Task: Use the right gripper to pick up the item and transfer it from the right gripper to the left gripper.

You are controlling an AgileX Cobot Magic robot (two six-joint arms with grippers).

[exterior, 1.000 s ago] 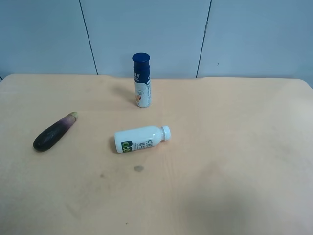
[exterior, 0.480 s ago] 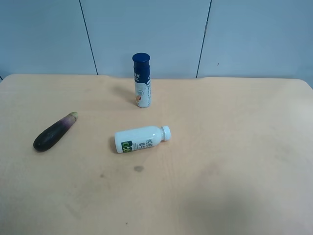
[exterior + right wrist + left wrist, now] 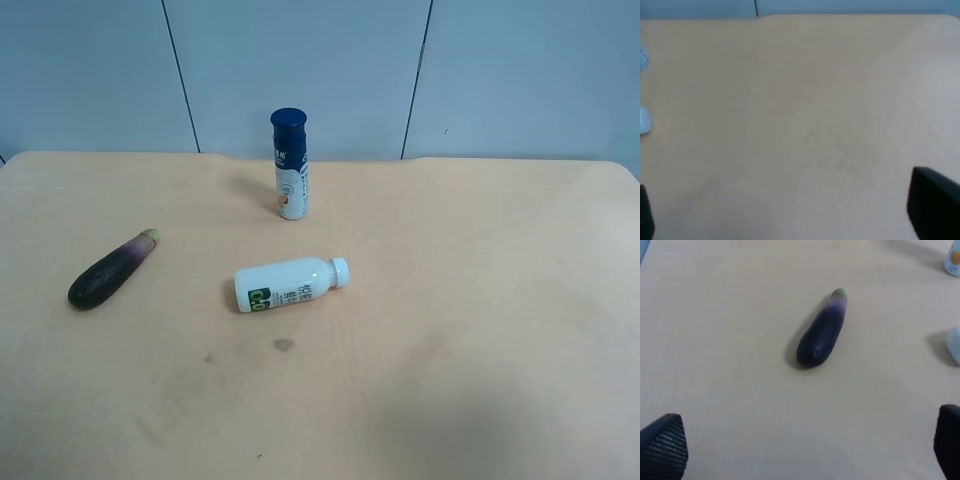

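The item, a slim dark purple eggplant [image 3: 110,270] with a pale lilac end and small green stem tip, lies on the tan table at the exterior high view's left. It also shows in the left wrist view [image 3: 822,330], lying alone ahead of the left gripper [image 3: 805,445]. That gripper's two black fingertips [image 3: 662,445] stand wide apart and hold nothing. The right gripper [image 3: 790,215] is also open and empty, over bare table, with its fingertips [image 3: 935,205] at the picture's lower corners. Neither arm shows in the exterior high view.
A white bottle with green print [image 3: 290,283] lies on its side near the table's middle. A blue-capped bottle [image 3: 289,165] stands upright behind it. The white bottle's edge shows in the left wrist view [image 3: 955,342] and the right wrist view [image 3: 644,120].
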